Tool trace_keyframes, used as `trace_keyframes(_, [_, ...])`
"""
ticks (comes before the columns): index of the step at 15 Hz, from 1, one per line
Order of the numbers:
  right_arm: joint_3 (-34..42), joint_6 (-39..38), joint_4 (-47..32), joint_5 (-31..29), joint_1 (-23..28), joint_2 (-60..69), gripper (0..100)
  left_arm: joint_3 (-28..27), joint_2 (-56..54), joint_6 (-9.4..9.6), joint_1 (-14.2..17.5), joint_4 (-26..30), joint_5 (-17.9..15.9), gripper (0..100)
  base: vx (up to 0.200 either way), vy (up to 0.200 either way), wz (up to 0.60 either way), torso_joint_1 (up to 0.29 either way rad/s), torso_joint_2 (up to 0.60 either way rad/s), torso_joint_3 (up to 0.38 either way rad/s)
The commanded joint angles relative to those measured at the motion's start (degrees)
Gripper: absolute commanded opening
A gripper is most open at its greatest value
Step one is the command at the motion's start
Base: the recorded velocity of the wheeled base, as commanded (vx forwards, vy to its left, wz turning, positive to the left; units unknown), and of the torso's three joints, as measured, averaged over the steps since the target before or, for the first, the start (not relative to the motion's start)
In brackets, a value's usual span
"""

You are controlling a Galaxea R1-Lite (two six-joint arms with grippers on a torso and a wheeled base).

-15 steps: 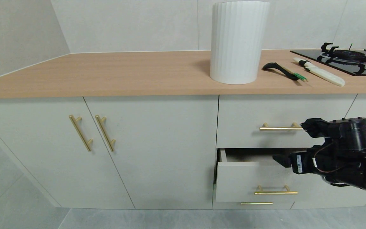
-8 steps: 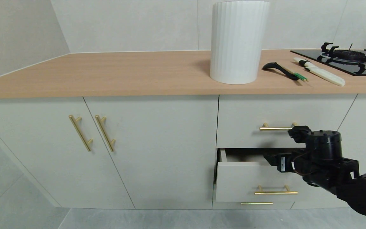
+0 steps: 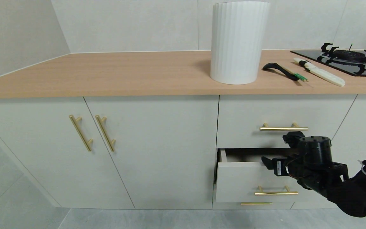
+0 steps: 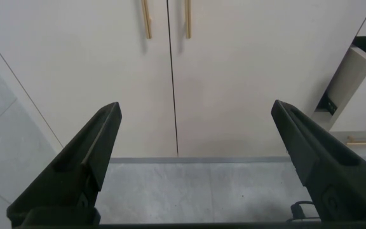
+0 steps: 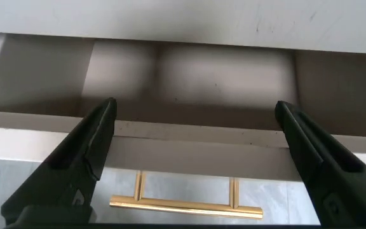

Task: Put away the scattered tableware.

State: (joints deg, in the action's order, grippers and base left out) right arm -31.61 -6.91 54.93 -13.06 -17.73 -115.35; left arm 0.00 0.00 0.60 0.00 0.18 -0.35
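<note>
Head view: right tool (image 3: 275,149), spread wide and empty, faces the part-open drawer (image 3: 243,181).

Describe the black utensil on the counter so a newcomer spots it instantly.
On the wooden countertop, look right of the white ribbed cylinder, before the stove. The black utensil lies beside a cream knife; only it has a curved black handle and green tip.

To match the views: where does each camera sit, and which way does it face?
Head view: from the head, down at countertop, cabinets; right gripper by open drawer.
Left wrist view: faces cabinet doors and floor, past the open left gripper.
Right wrist view: looks into the drawer past open fingers; shares its handle with the head view.
</note>
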Motion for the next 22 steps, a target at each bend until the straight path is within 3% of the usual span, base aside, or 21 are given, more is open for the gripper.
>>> trace_keyframes(1, [0.15, 0.14, -0.70, -0.04, -0.03, 0.12, 100, 0.00, 0.09, 0.02, 0.00, -0.01, 0.00, 100, 0.000, 0.000, 0.00, 0.000, 0.00, 0.000])
trace_keyframes(7, [0.32, 0.23, -3.95, 0.05, -0.03, 2.76, 100, 0.00, 0.09, 0.02, 0.00, -0.01, 0.00, 100, 0.000, 0.000, 0.00, 0.000, 0.00, 0.000])
trace_keyframes(19, [-4.42, 0.76, -37.09, 4.00, -0.47, 15.94, 100, 0.00, 0.09, 0.02, 0.00, -0.01, 0.00, 100, 0.000, 0.000, 0.00, 0.000, 0.00, 0.000])
trace_keyframes(22, [-4.86, 2.34, -40.60, 4.00, -0.47, 16.12, 100, 0.00, 0.09, 0.02, 0.00, -0.01, 0.00, 100, 0.000, 0.000, 0.00, 0.000, 0.00, 0.000])
